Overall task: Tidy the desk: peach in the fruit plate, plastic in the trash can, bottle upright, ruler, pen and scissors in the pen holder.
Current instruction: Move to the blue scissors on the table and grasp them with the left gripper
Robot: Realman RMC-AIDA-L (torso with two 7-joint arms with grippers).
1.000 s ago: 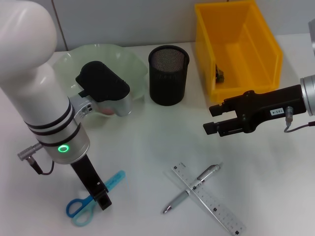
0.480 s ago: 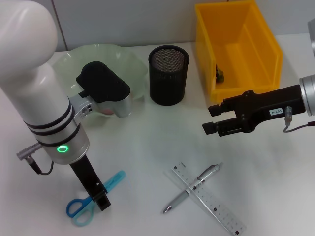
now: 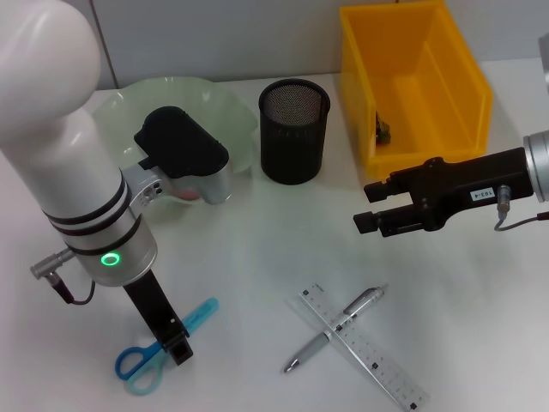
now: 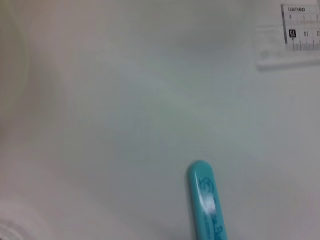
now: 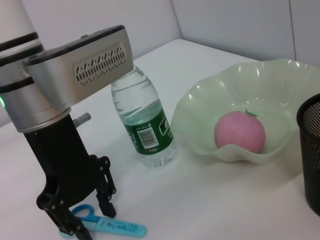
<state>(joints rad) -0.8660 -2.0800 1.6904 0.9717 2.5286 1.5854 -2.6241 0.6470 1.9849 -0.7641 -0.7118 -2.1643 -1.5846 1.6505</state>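
Observation:
My left gripper (image 3: 176, 350) points down at the desk's (image 3: 257, 257) front left, open. Its fingers (image 5: 106, 199) straddle the middle of the scissors (image 3: 163, 348), which lie flat. The blade cover's tip (image 4: 202, 200) shows in the left wrist view. The peach (image 5: 239, 131) sits in the fruit plate (image 5: 200, 105), and the bottle (image 5: 142, 125) stands upright beside it. The pen (image 3: 334, 328) lies crossed over the ruler (image 3: 369, 354) at the front centre. My right gripper (image 3: 367, 209) hovers open and empty in front of the trash can (image 3: 412, 77). The pen holder (image 3: 294, 129) stands at the back centre.
A small dark object (image 3: 383, 131) lies inside the trash can. My bulky left arm (image 3: 77, 172) covers the bottle and most of the fruit plate (image 3: 171, 103) in the head view. The ruler's end (image 4: 300, 35) shows in the left wrist view.

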